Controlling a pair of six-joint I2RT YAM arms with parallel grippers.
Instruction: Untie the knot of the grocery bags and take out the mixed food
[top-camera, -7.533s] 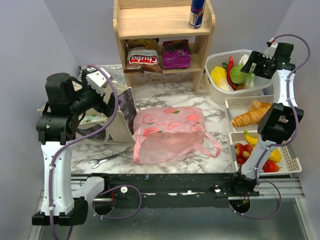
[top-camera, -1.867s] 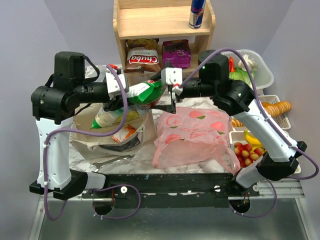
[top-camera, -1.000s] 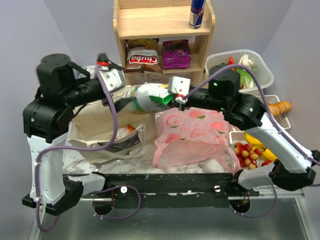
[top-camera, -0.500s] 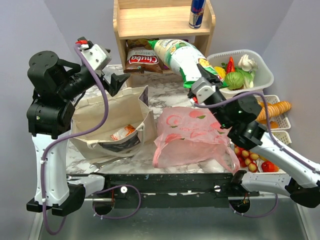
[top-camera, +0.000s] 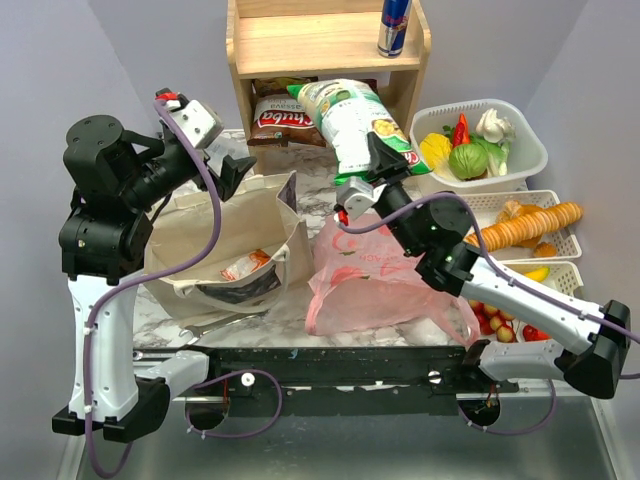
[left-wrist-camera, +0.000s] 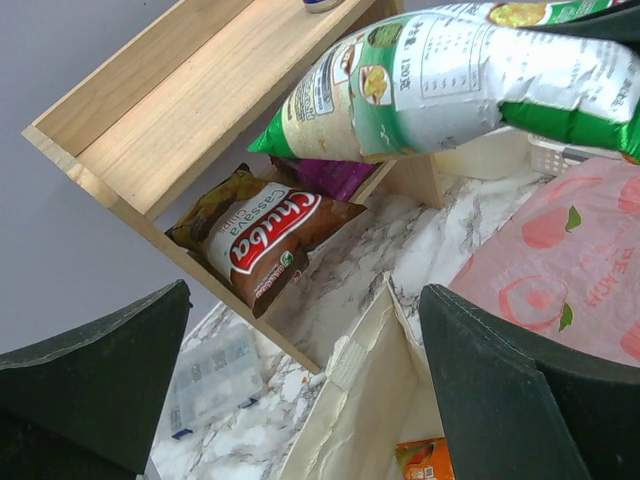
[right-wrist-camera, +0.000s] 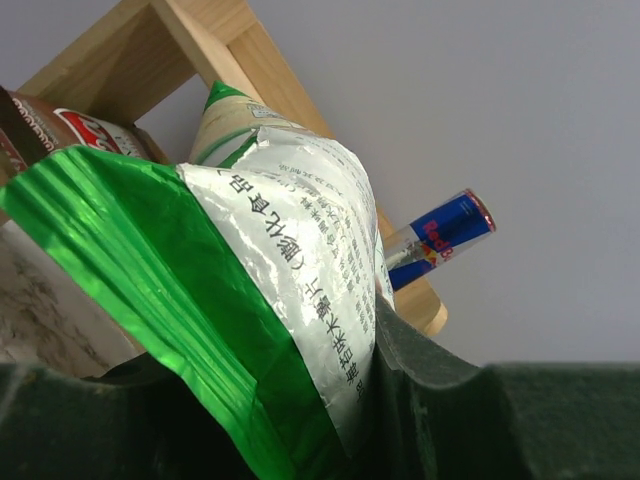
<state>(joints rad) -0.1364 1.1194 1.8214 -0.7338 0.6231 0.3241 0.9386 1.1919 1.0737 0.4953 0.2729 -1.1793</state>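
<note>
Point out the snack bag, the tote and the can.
snack bag (top-camera: 352, 118), top view, middle of its printed front.
tote (top-camera: 255, 215), top view, bare beige wall.
can (top-camera: 394, 28), top view, its blue side.

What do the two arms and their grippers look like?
The left arm and right arm match: white link shells, black joint housings, a purple cable looping along each. The left gripper and right gripper have broad dark fingers; a white block sits at each wrist.
</note>
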